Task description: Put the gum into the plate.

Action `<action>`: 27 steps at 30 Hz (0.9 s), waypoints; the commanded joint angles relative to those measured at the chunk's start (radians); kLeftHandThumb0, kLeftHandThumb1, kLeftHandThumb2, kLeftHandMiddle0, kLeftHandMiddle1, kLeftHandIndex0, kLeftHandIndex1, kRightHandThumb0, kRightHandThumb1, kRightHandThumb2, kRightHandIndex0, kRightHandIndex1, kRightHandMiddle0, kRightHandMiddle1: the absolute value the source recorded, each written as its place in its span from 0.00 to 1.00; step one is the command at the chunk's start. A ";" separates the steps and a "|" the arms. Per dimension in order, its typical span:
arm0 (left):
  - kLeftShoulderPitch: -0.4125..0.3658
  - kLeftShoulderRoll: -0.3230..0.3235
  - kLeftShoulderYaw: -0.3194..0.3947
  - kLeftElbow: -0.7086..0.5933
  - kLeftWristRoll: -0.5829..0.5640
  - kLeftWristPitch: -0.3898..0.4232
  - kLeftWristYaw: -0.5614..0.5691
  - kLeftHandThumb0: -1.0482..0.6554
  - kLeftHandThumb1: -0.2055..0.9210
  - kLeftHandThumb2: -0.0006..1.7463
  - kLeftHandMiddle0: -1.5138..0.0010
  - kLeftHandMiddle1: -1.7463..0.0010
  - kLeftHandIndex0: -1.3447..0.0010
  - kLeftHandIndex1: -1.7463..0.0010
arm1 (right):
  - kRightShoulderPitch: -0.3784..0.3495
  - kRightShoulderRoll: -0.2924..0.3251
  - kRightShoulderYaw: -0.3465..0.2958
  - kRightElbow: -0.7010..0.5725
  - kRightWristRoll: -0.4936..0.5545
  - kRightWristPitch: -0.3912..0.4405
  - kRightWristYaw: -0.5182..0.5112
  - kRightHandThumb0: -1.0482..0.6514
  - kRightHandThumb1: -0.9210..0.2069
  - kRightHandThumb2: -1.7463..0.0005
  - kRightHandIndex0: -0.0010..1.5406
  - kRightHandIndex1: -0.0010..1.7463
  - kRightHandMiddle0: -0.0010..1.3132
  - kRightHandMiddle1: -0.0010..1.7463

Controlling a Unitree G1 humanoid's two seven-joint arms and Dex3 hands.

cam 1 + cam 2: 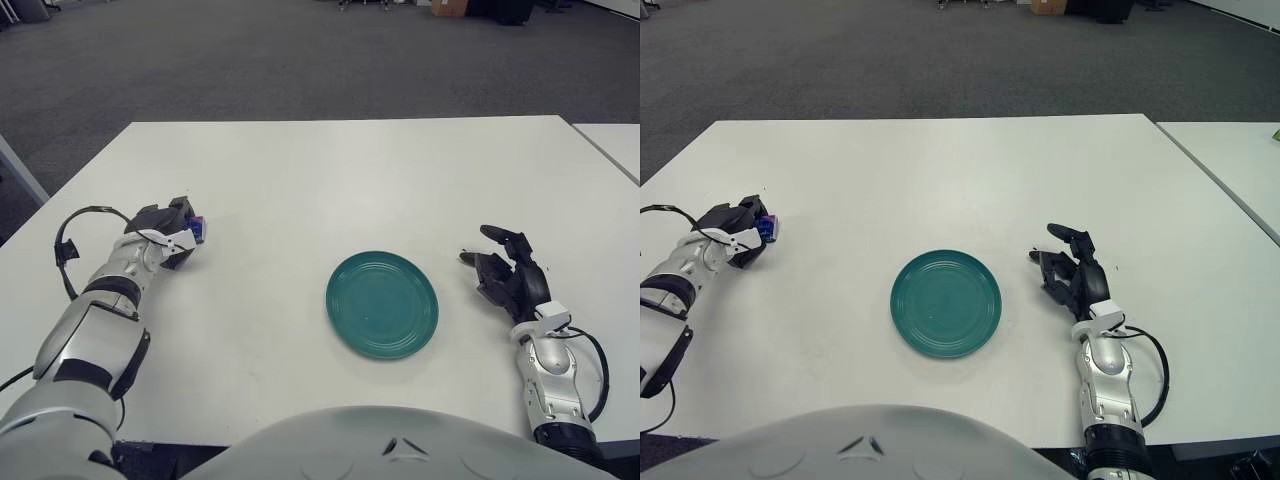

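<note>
A round teal plate (382,304) lies on the white table (320,170), near the front and a little right of centre. The gum (198,230) is a small blue and purple pack, mostly hidden inside my left hand (176,236) at the table's left side. The left hand's fingers are curled around it, low over the table, well left of the plate. My right hand (503,265) shows just right of the plate with its fingers spread and nothing in them.
A second white table (1240,160) stands close on the right, with a narrow gap between. Grey carpet floor lies beyond the far edge. A black cable (70,240) loops beside my left wrist.
</note>
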 commanded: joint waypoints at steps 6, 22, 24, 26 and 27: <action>0.044 -0.012 -0.005 0.015 -0.015 0.007 -0.090 0.61 0.37 0.81 0.52 0.05 0.66 0.00 | 0.079 0.034 0.013 0.166 -0.033 0.025 -0.013 0.36 0.06 0.60 0.38 0.41 0.00 0.56; -0.016 0.085 0.085 -0.165 -0.111 -0.093 -0.142 0.61 0.35 0.83 0.52 0.04 0.64 0.00 | 0.071 0.021 0.003 0.179 -0.032 0.024 -0.024 0.37 0.07 0.59 0.39 0.42 0.00 0.56; -0.013 0.111 0.115 -0.271 -0.135 -0.114 -0.163 0.61 0.35 0.83 0.52 0.04 0.64 0.00 | 0.072 0.019 0.002 0.176 -0.029 0.026 -0.024 0.38 0.08 0.59 0.39 0.43 0.00 0.56; 0.002 0.137 0.147 -0.363 -0.160 -0.132 -0.184 0.61 0.35 0.83 0.52 0.04 0.64 0.00 | 0.073 0.017 0.000 0.172 -0.024 0.030 -0.021 0.38 0.09 0.58 0.39 0.43 0.00 0.56; 0.012 0.148 0.162 -0.405 -0.171 -0.137 -0.193 0.61 0.35 0.83 0.52 0.04 0.64 0.00 | 0.073 0.015 -0.001 0.171 -0.021 0.033 -0.018 0.38 0.10 0.58 0.39 0.44 0.00 0.57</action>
